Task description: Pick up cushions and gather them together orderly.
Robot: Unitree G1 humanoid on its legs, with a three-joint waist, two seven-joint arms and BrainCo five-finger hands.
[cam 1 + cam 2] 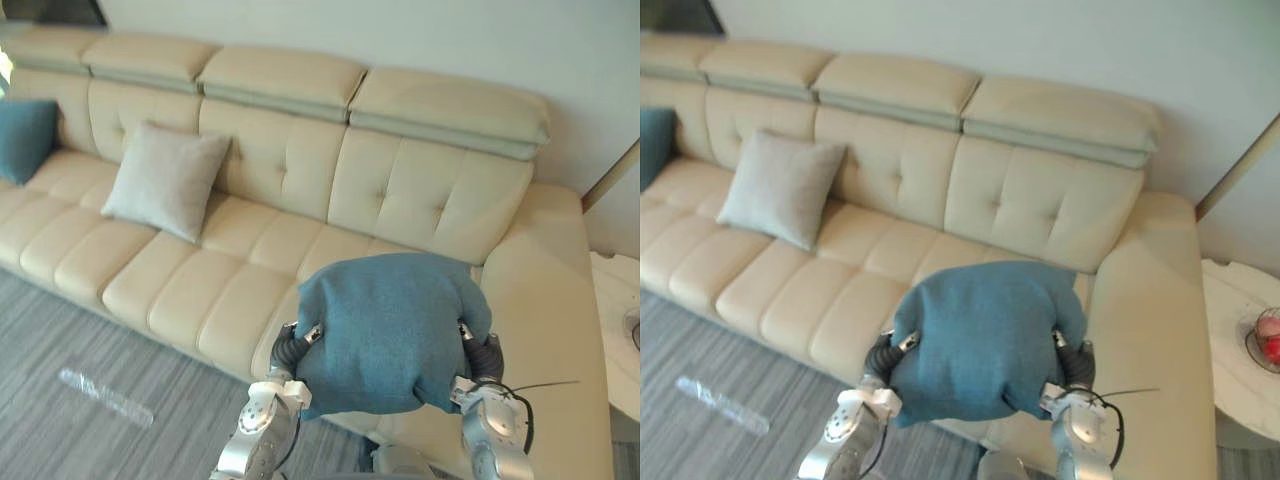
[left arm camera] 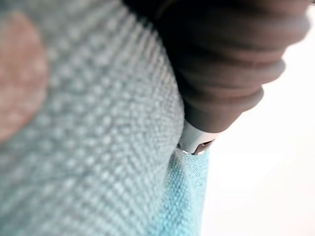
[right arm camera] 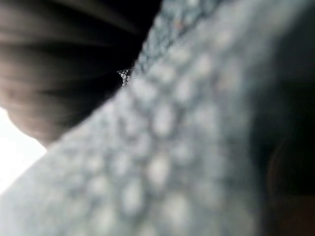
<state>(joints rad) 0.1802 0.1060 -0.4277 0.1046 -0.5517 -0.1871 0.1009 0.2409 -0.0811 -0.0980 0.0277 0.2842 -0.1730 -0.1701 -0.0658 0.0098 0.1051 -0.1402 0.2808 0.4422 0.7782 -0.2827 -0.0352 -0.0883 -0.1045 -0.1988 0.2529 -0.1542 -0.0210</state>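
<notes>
2 hands sandwiching 1 teal cushion (image 1: 390,330) by the sofa (image 1: 300,170)
Left hand (image 1: 287,347) and right hand (image 1: 486,355) press opposite sides; fingers hidden, can't tell.

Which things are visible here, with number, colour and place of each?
sofa: 1, cream, ahead of the robot
held cushion: 1, teal, between both hands
far cushion: 1, teal, sofa's left end
grey cushion: 1, light grey, leaning on the sofa's back, left part
side table: 1, white, right of the sofa
bowl: 1, pink-red contents, on the side table
left hand: 1, dark cover, held cushion's left side
right hand: 1, dark cover, its right side
</notes>
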